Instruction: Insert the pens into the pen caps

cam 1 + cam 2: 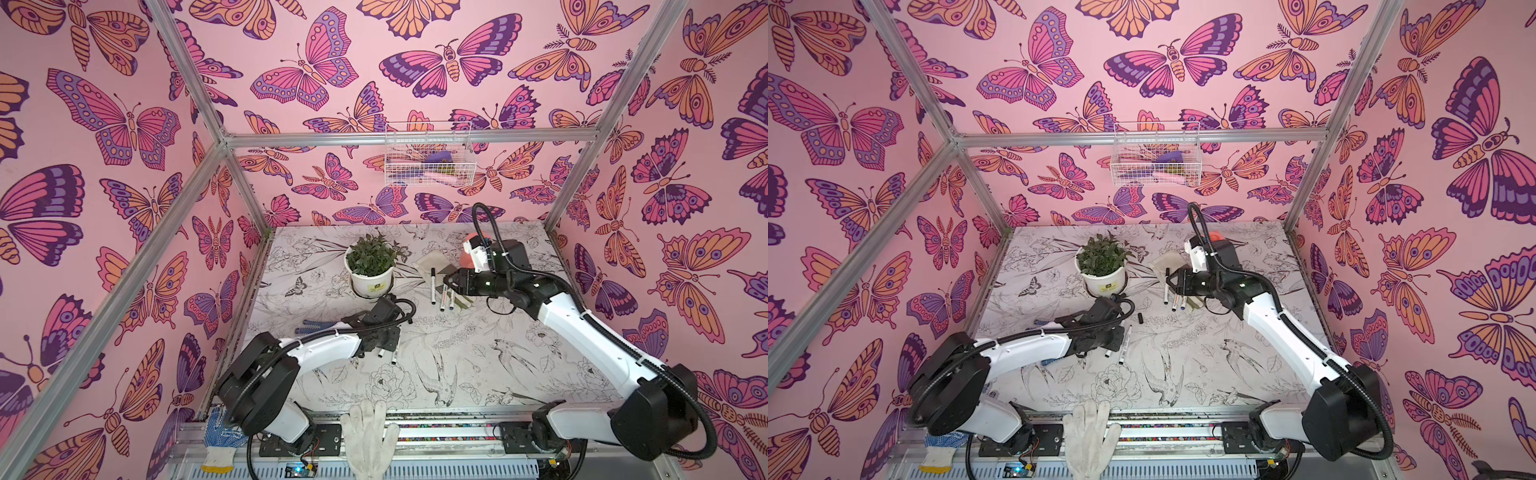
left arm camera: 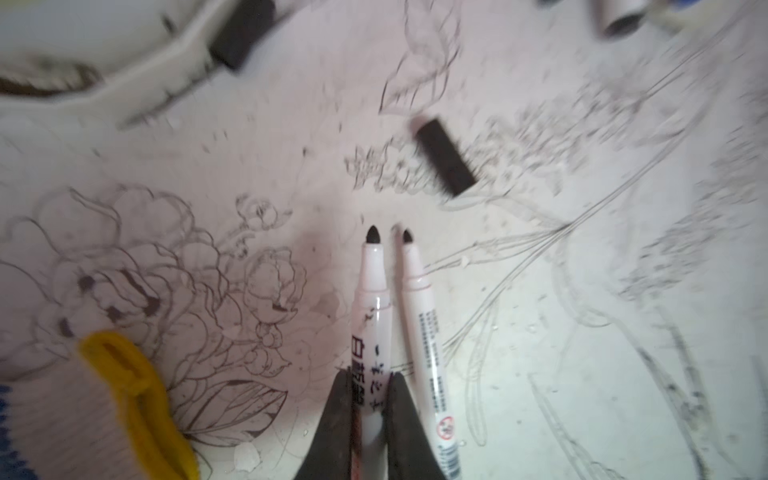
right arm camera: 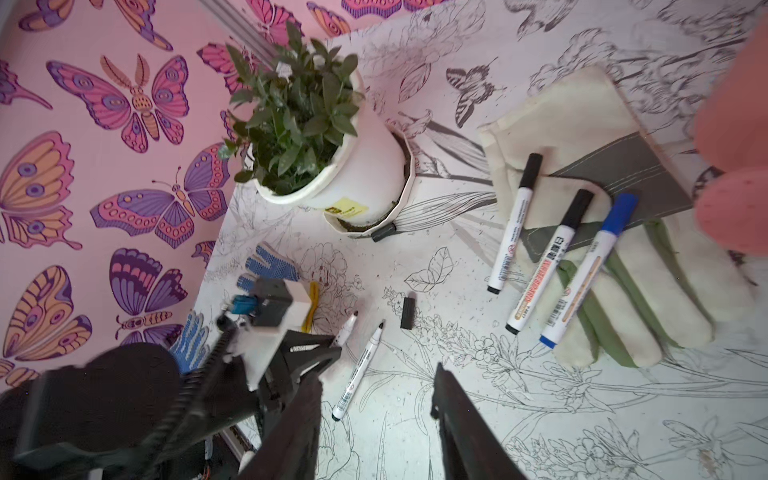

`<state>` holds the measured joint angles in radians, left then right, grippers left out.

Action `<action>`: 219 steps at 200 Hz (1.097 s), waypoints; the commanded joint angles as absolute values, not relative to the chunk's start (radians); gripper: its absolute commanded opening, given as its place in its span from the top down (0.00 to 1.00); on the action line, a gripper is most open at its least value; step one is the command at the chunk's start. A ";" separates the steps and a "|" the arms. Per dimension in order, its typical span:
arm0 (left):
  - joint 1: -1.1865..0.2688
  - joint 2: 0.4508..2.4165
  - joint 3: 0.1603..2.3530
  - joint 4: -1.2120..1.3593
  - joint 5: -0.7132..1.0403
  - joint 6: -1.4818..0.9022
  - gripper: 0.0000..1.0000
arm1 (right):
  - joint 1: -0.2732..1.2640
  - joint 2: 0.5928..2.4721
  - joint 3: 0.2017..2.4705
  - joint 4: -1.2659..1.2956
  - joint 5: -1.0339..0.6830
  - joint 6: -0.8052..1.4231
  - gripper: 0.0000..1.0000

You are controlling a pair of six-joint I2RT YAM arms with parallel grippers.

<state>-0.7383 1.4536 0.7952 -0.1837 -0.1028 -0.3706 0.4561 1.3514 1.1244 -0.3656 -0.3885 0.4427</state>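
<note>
Left end effector (image 2: 371,380) was clenched on an uncapped white-barrelled marker pen (image 2: 372,307), gripping mid-barrel, dark tip sticking out past the jaws; couldn't tell whether the pen was off the surface. A second uncapped white marker pen (image 2: 428,353) lay just beside it, roughly parallel. In both top views that pair sat left of centre in the frame, on the white worktop printed with line-drawn flowers and birds (image 1: 478,365). A short black cylindrical plastic cap (image 1: 1140,318) lay loose near the pen tips, up-frame and right of that end effector in a top view; another black cap (image 3: 383,232) sat right at the edge of the saucer under the white pot with the green plant (image 1: 370,274). Right end effector (image 3: 376,378) was released, jaws well apart and holding nothing, right of centre in both top views. Three capped white marker pens (image 3: 548,262), two black-capped and one with a blue cap (image 3: 619,212), lay side by side, partly on a cream and green fabric glove (image 3: 648,299), just below-left of the right end effector in the top-view frame.
</note>
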 commanded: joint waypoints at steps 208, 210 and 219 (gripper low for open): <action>-0.784 1.318 0.701 0.439 -0.038 -0.419 1.00 | 0.592 1.612 1.295 -0.177 -0.616 0.484 0.89; -0.784 1.321 0.702 0.439 -0.037 -0.419 1.00 | 0.592 1.611 1.295 -0.178 -0.617 0.483 0.89; -0.784 1.329 0.706 0.434 -0.035 -0.425 0.91 | 0.591 1.604 1.293 -0.185 -0.621 0.479 0.90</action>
